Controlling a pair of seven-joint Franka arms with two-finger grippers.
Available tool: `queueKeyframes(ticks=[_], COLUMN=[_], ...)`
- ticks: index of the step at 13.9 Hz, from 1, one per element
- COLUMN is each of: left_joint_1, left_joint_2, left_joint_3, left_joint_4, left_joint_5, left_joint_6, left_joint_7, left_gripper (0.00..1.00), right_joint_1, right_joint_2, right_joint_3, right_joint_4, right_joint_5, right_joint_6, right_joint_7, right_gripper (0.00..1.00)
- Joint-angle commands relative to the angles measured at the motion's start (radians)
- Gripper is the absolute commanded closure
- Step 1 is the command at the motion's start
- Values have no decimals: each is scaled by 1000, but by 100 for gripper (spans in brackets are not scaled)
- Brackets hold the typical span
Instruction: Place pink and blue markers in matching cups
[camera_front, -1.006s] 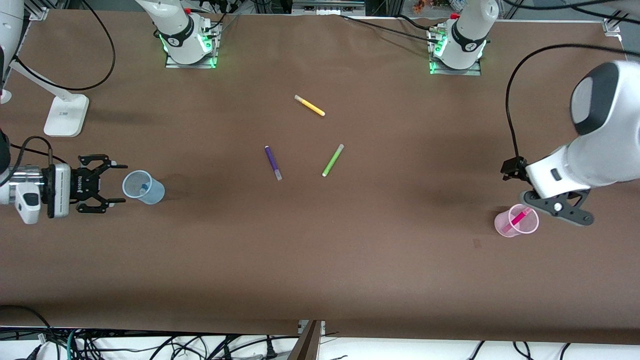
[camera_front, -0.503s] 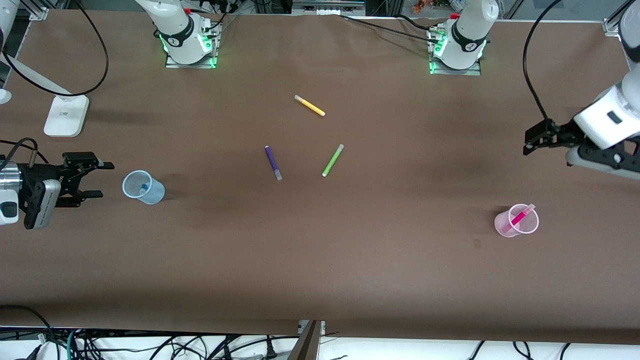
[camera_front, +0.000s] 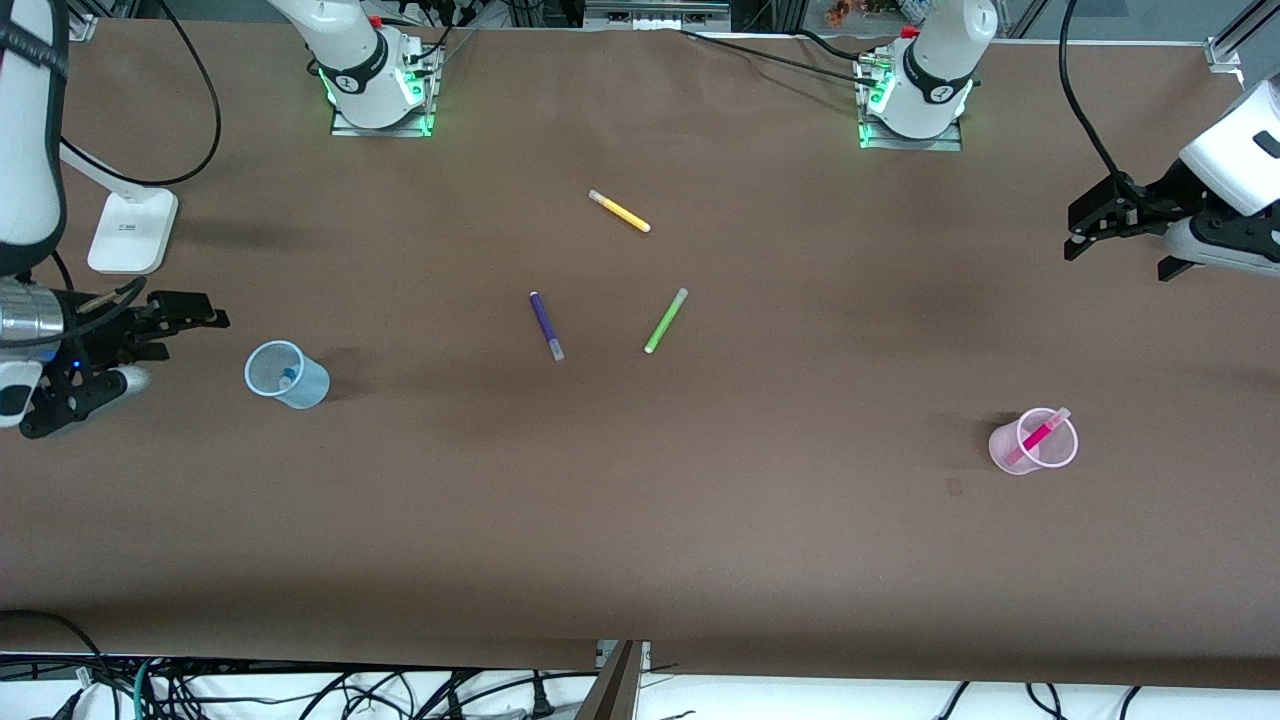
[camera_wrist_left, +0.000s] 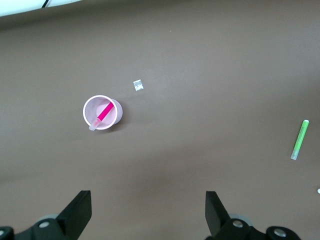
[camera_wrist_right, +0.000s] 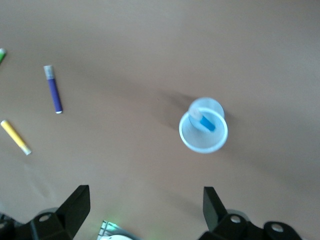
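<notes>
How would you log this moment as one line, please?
pink marker in pink cup | blue marker in blue cup | left gripper open | right gripper open

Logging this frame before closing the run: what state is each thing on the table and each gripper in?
pink marker: standing tilted in the pink cup
pink cup: upright, holds the pink marker
blue marker: inside the blue cup
blue cup: upright, holds the blue marker
purple pen: lying flat, capped
green pen: lying flat
yellow pen: lying flat
left gripper: open, empty
right gripper: open, empty
</notes>
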Motion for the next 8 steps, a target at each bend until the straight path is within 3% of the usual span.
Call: queueKeyframes(ticks=[1, 6, 8], left_joint_1=[8, 26, 28], left_joint_2=[21, 56, 79], left_joint_3=[3, 6, 6], left_joint_4=[4, 6, 10], left_joint_5=[-24, -23, -24], left_joint_6=[11, 57, 77], left_joint_7=[-4, 2, 5], left_gripper=[0, 0, 0], right_joint_1=[17, 20, 20], right_joint_2=[-179, -393, -441], right_joint_3=[16, 26, 26], right_joint_4=[-180, -344, -345], right_joint_5=[-99, -109, -117], right_joint_6=[7, 11, 10], right_joint_7=[173, 274, 274], right_gripper=[0, 0, 0])
